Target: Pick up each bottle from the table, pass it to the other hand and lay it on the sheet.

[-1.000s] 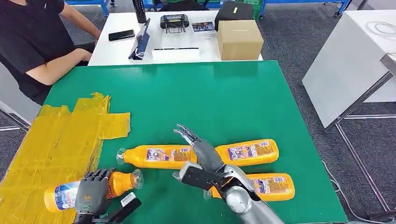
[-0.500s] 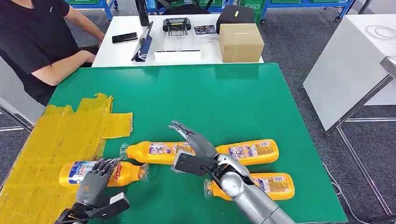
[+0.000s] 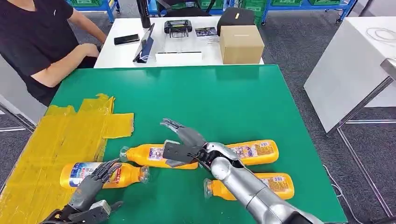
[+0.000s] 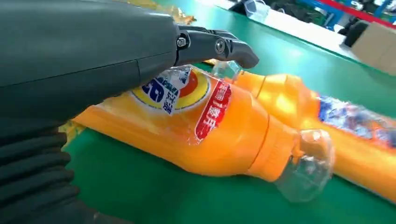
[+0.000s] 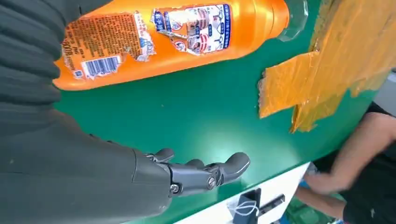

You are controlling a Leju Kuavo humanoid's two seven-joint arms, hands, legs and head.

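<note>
Bottles are lying on the green desk (image 3: 243, 98), four of them, all orange. One bottle (image 3: 100, 174) is lying right under the fingertips of the left hand (image 3: 91, 186), with its bottom end on the yellow sheet (image 3: 56, 140) and its clear cap end on the green. The left hand is spread and holding nothing; in the left wrist view its fingers (image 4: 219, 46) are hanging just above the label and I cannot tell if they are touching it. So this bottle looks like it is being put down, or just has been.

The right hand (image 3: 180, 140) is spread too, with nothing in it. It is hovering over the long bottle (image 3: 156, 156) lying just beyond the left hand's bottle. Two more bottles are waiting: one (image 3: 254, 151) on the far side of the right arm, and one (image 3: 271, 185) under it.

I think the next step is picking up the long bottle. The right hand needs to be coming down on the middle of it and closing around it. Then it needs to be passing it to the left hand, which is nearer the sheet.
</note>
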